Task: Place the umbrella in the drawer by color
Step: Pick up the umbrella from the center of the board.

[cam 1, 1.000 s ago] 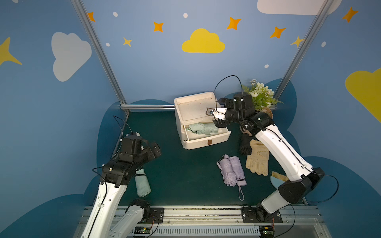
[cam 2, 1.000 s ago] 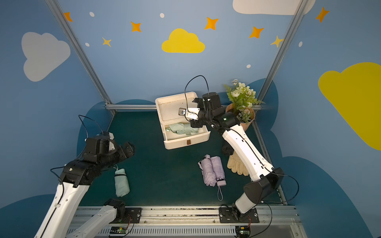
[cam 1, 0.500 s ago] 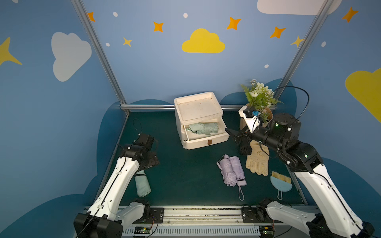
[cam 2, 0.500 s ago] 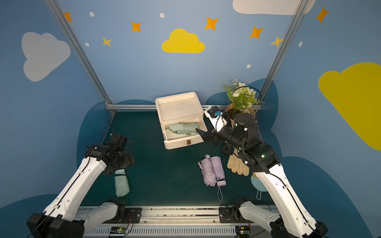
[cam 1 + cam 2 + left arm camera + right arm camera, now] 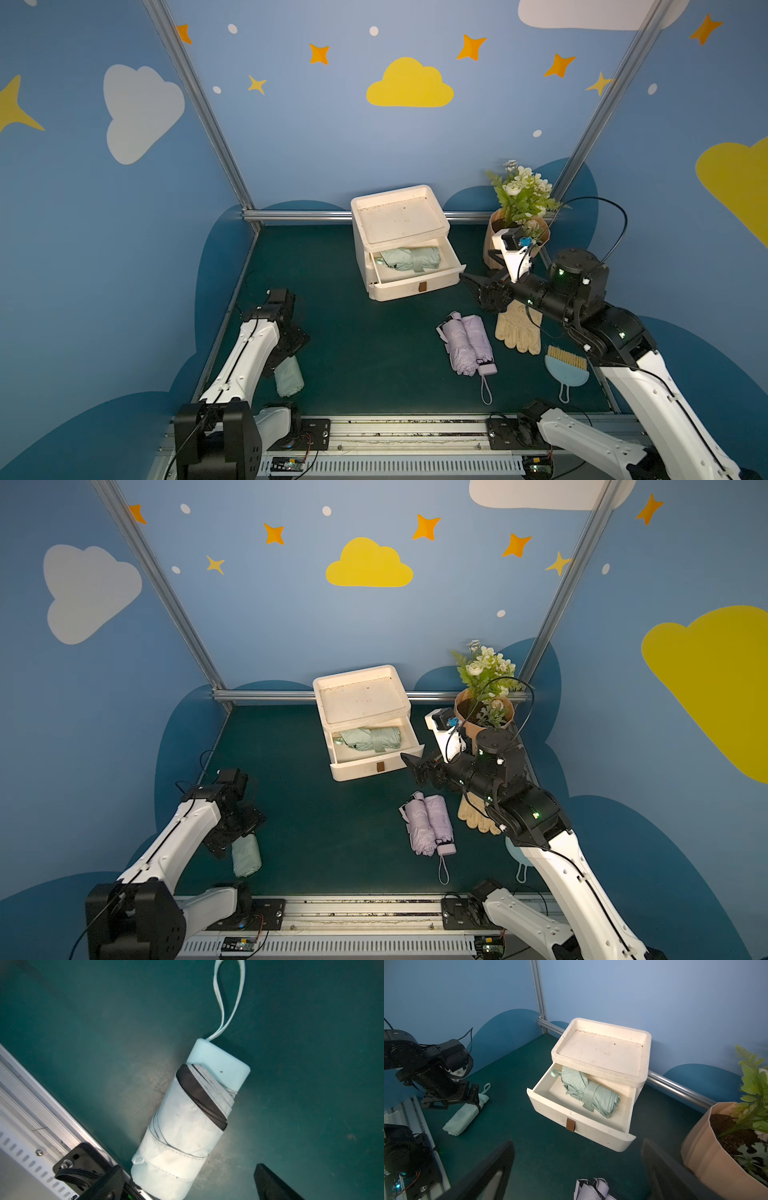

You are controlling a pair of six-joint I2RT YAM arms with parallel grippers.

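Umbrella, loose mint umbrella (image 5: 289,376): a short folded cylinder of pale green fabric lying flat on the dark green felt-like surface (image 5: 353,332), near its front left edge. In the left wrist view its canopy is wrapped in creased pleats, with a dark lining showing at one fold, a smooth rounded plastic handle cap and a flat woven wrist loop. The left gripper (image 5: 187,1167) hangs over the umbrella with its black jaws spread wide on either side, not clamped; whether a finger touches the fabric I cannot tell.

A stowed mint umbrella (image 5: 409,258), strapped but loosely rumpled, lies inside the pulled-out drawer (image 5: 399,286) of a cream, round-cornered plastic cabinet (image 5: 399,216), whose top is a shallow, scuffed tray. A small brown leather-like tab sits on the drawer front.

Two rolled lilac umbrellas (image 5: 467,345), one showing a stubby handle and cord loop, lie on the surface in front of the drawer. The right gripper (image 5: 473,286) hovers above the surface beside the drawer's front corner, jaws spread and holding nothing. Nearby are cream work gloves (image 5: 519,332), a blue hand brush (image 5: 567,368) with straw-coloured bristles, and a faceted tan plant pot (image 5: 492,253).
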